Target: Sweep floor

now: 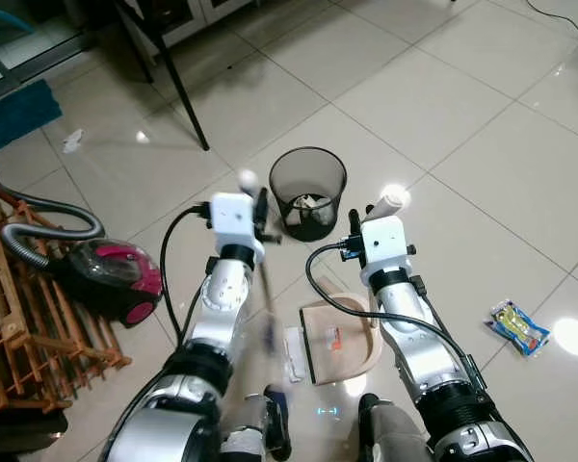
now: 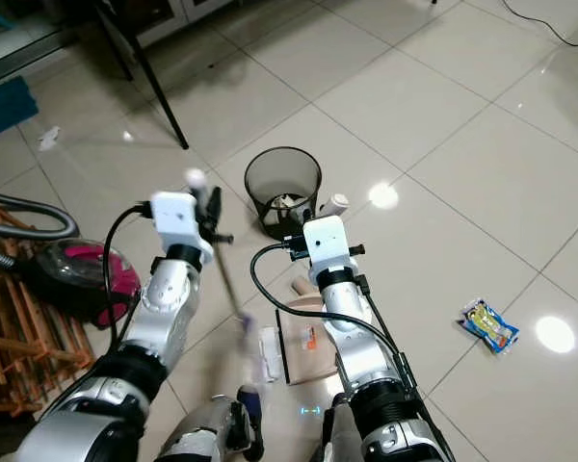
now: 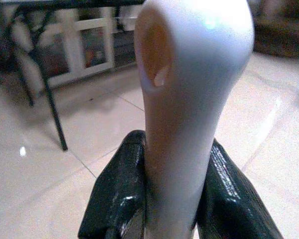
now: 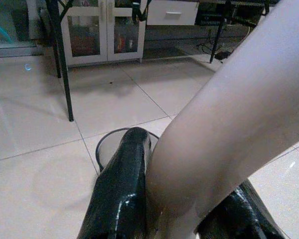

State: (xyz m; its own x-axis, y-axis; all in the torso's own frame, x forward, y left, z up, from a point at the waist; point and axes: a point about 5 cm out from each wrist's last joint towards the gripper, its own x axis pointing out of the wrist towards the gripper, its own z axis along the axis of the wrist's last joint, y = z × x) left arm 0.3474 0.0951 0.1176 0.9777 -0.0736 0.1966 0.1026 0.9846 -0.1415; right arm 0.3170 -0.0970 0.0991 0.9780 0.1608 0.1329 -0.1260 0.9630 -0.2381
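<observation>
We have the left end effector [image 1: 260, 214] clamped on the broom [image 1: 267, 298] handle, bristles near our feet beside the white scrap [image 1: 294, 354]; the right end effector [image 1: 371, 214] grips the dustpan [image 1: 342, 342] handle, pan flat on the floor [image 1: 482, 154] to catch it

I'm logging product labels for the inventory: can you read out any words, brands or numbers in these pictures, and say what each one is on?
No text can be read.
Snack packet on the floor: colourful print, too small and blurred to read.
Dustpan: a small orange mark, too blurred to tell if it is lettering.
Vacuum cleaner: no legible brand.
</observation>
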